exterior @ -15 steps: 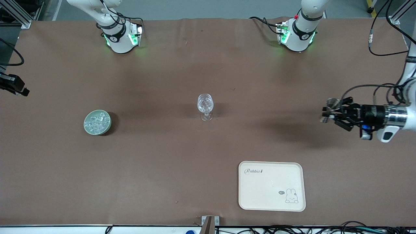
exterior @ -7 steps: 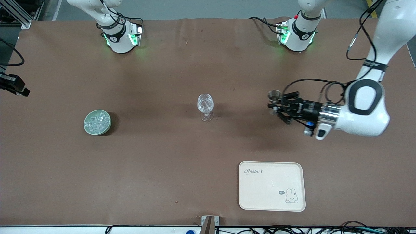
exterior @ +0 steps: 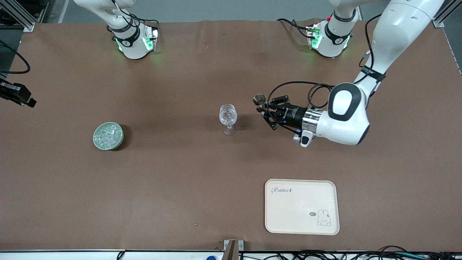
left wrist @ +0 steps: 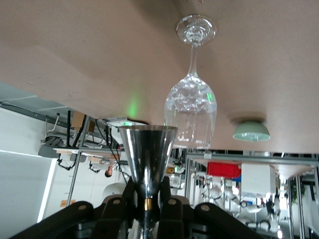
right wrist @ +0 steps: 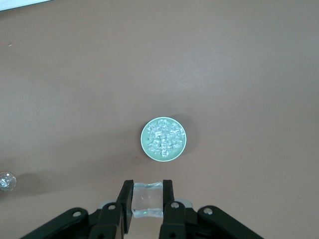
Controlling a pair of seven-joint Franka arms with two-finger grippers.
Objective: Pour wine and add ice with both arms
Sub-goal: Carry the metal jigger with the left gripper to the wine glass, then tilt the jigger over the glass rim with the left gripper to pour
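- While the left end effector (exterior: 265,108) is clamped on the steel jigger (exterior: 258,98), its rim should be centred over the wine glass (exterior: 228,115) just ahead before tilting.
- Right end effector (right wrist: 147,199) is closed on an ice cube (right wrist: 146,200), high above the bowl (right wrist: 164,139).

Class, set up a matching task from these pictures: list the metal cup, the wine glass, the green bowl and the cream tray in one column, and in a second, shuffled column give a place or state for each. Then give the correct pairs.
Things
1. metal cup
2. wine glass
3. green bowl
4. cream tray

Places or states
A. heaped with ice cubes
B. lies bare, nearest the front camera
C. stands upright mid-table
D. gripped by the left gripper, beside the glass

Pairs: 1-D, 2-C, 3-A, 4-B
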